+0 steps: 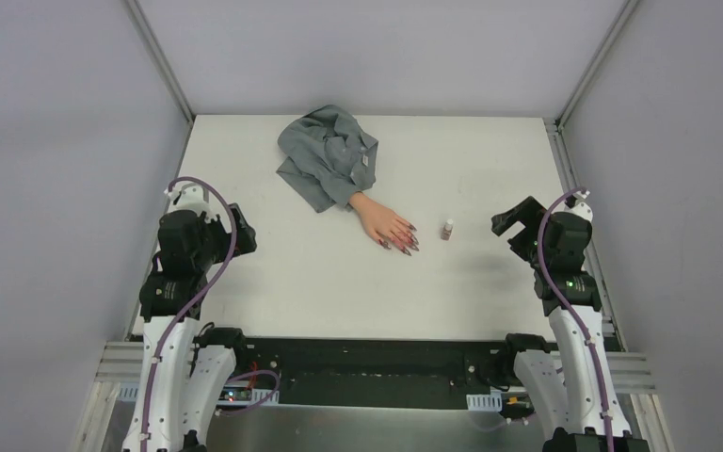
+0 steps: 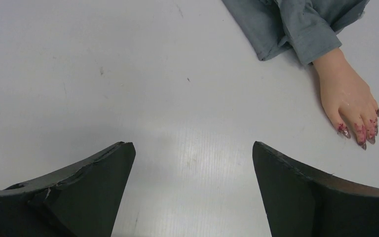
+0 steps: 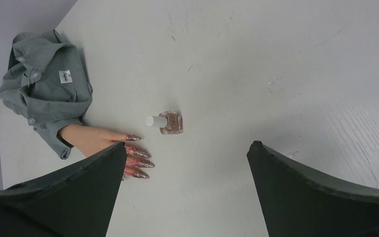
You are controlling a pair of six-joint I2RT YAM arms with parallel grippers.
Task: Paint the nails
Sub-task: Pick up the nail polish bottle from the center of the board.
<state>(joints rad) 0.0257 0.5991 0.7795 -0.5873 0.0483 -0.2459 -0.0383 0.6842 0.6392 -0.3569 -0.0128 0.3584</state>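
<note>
A peach fake hand (image 1: 379, 220) in a grey sleeve (image 1: 329, 156) lies mid-table, fingers toward the near right. Its long pointed purplish-red nails (image 1: 406, 242) show in the left wrist view (image 2: 360, 134) and right wrist view (image 3: 139, 155). A small white-capped polish bottle (image 1: 447, 229) stands just right of the fingers; it shows in the right wrist view (image 3: 167, 122). My left gripper (image 1: 242, 229) is open and empty at the left, far from the hand (image 2: 194, 148). My right gripper (image 1: 511, 224) is open and empty, right of the bottle (image 3: 187, 145).
The white table (image 1: 292, 282) is walled by grey panels on three sides, with metal rails at the corners. The crumpled grey sleeve reaches toward the back edge. The arm bases and cables sit along the near edge.
</note>
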